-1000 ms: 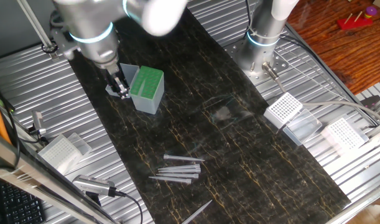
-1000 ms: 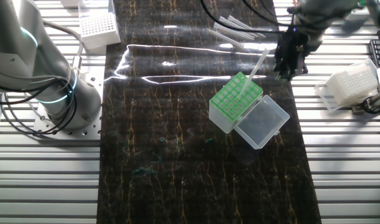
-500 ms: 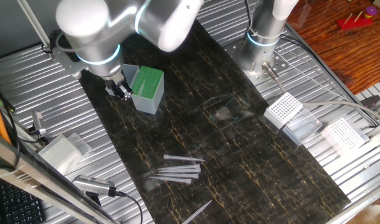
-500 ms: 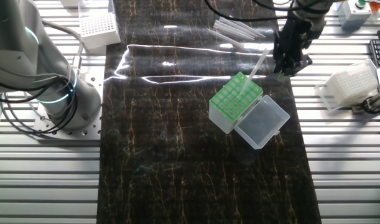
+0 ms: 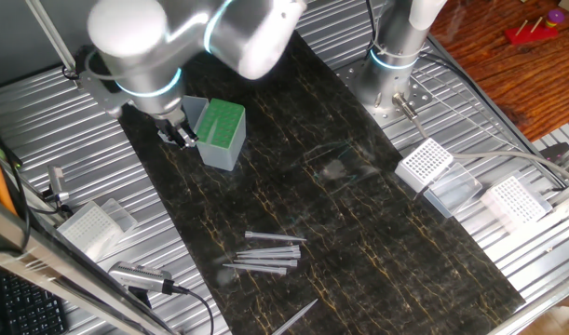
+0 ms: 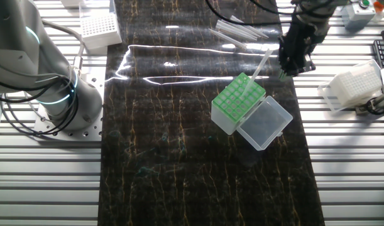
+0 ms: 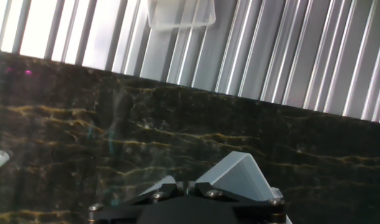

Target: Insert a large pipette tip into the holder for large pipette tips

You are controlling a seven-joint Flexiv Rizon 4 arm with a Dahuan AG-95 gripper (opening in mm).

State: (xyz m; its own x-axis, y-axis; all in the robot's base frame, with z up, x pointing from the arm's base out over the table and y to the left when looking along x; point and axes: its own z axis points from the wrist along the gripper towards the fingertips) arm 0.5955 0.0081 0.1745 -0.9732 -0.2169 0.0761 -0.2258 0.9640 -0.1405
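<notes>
1 long, tapered, translucent grey-white large pipette tip (image 6: 259, 63) stands in a hole near the middle of the boxy holder with the bright green perforated top (image 6: 237, 100). It leans out over the holder's edge rather than standing upright, so by my reading it is entered but not fully seated. The two-finger gripper (image 6: 293, 66) hangs just beside the holder, apart from the leaning tip and on the side of the hinged clear lid (image 6: 264, 122), which lies open on the dark marbled tabletop (image 6: 179, 157). It appears to hold nothing. Only the hand view shows how wide its jaws stand: both fixed views have them too small and dark, and the hand view shows the gripper's fingers close together. The step in hand looks like clearing away from the placed tip, so any move should go up and outward, keeping the fingers off the tip's raised end, since a brush there could lever it out of its hole. If the lean counts as unfinished, a gentle push along the tip's own axis would suit better than a sideways nudge. Several spare translucent tips (image 6: 235, 31) lie well apart.
</notes>
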